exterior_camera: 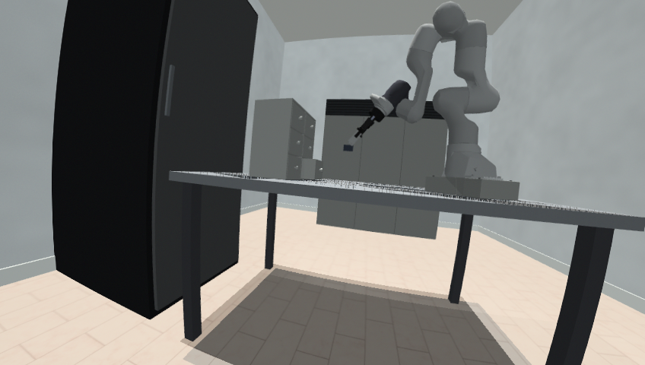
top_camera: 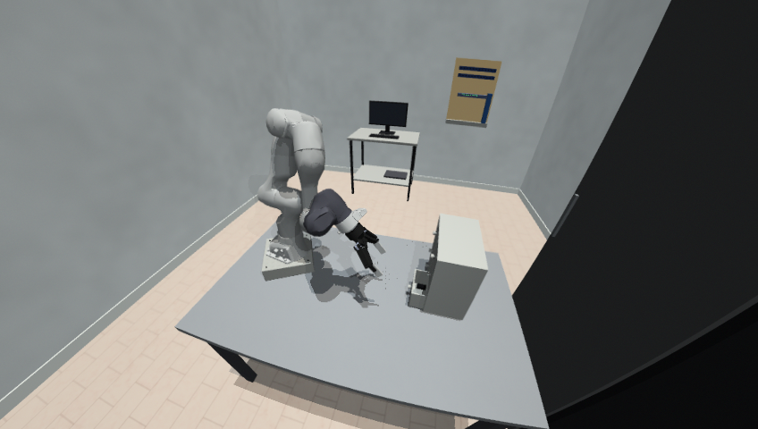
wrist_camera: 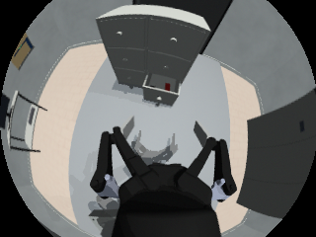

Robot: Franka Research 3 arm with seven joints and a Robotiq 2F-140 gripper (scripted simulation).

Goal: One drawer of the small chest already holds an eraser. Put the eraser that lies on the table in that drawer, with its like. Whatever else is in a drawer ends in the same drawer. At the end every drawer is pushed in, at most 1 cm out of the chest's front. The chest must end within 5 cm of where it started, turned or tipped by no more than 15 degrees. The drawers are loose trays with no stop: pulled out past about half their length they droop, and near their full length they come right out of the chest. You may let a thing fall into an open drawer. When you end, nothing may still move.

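The small chest (top_camera: 456,290) (exterior_camera: 270,140) (wrist_camera: 130,40) stands upright on the table, with two columns of three drawers. Its bottom drawer (top_camera: 416,301) (exterior_camera: 309,169) (wrist_camera: 159,96), in the right column of the wrist view, is pulled partly out. A small red thing (wrist_camera: 167,87) lies inside it, and a dark patch shows beside that; I cannot tell whether either is an eraser. The other drawers look shut. My gripper (top_camera: 378,260) (exterior_camera: 351,141) (wrist_camera: 164,122) is open and empty, above the table in front of the chest and apart from it. I cannot make out an eraser on the table.
The table (top_camera: 340,340) (exterior_camera: 253,184) (wrist_camera: 101,114) carries the chest and the arm's base (top_camera: 287,270) (exterior_camera: 472,186). A tall black cabinet (top_camera: 638,186) (exterior_camera: 203,135) stands beyond the chest's end of the table. A grey cabinet (exterior_camera: 379,163) (wrist_camera: 281,163) stands along another side.
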